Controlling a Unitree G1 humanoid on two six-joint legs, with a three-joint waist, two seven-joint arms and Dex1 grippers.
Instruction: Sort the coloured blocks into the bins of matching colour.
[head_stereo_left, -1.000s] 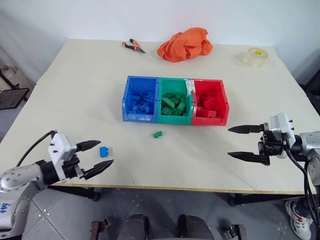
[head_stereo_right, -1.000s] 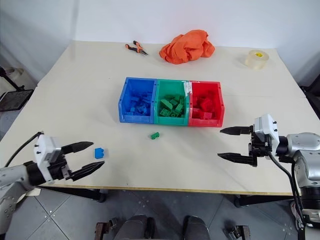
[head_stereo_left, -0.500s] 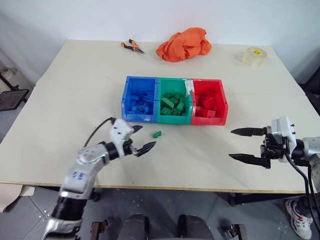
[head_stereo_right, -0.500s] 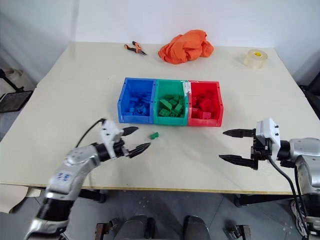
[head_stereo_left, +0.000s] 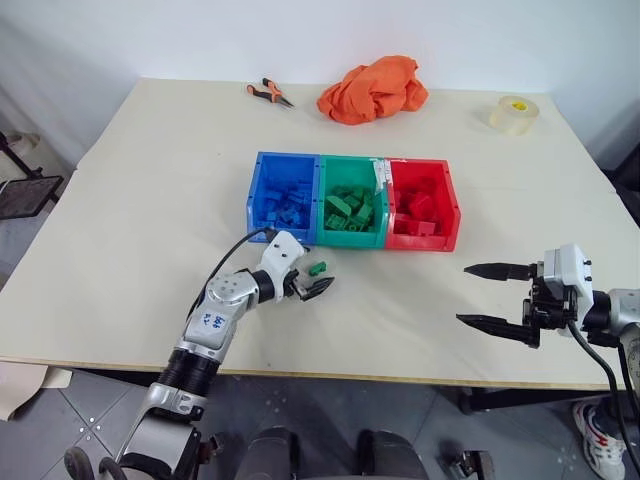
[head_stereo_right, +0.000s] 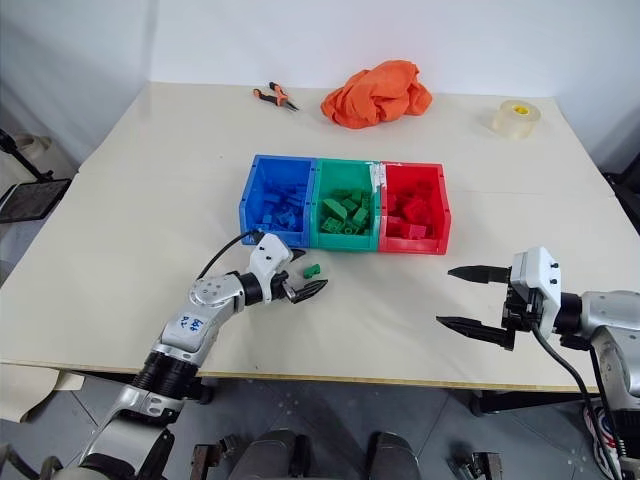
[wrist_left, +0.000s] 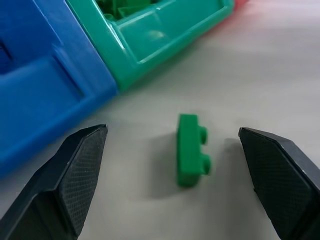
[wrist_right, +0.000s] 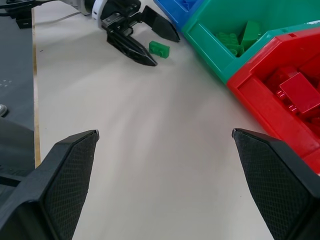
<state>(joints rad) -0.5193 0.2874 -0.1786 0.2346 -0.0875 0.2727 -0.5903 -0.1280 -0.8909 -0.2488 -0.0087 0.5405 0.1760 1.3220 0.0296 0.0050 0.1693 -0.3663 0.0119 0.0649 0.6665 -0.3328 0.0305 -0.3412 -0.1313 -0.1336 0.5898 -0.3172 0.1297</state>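
A small green block (wrist_left: 192, 150) lies on the table just in front of the seam between the blue bin (head_stereo_left: 280, 237) and the green bin (head_stereo_left: 347, 240). My left gripper (head_stereo_left: 322, 274) is open, low over the table, with one finger on each side of this block and not touching it. The red bin (head_stereo_left: 425, 243) joins the green one on the right. All three bins hold several blocks of their own colour. My right gripper (head_stereo_left: 463, 294) hovers open and empty near the table's front right, well apart from the bins.
At the back of the table lie an orange cloth (head_stereo_left: 372, 88), orange-handled pliers (head_stereo_left: 268, 93) and a roll of tape (head_stereo_left: 513, 114). The table's front edge (head_stereo_left: 400, 380) runs just below my right gripper.
My left arm has swung from the table's front left, rightward and forward, until its open fingers flank the green block. The right gripper has stayed where it was.
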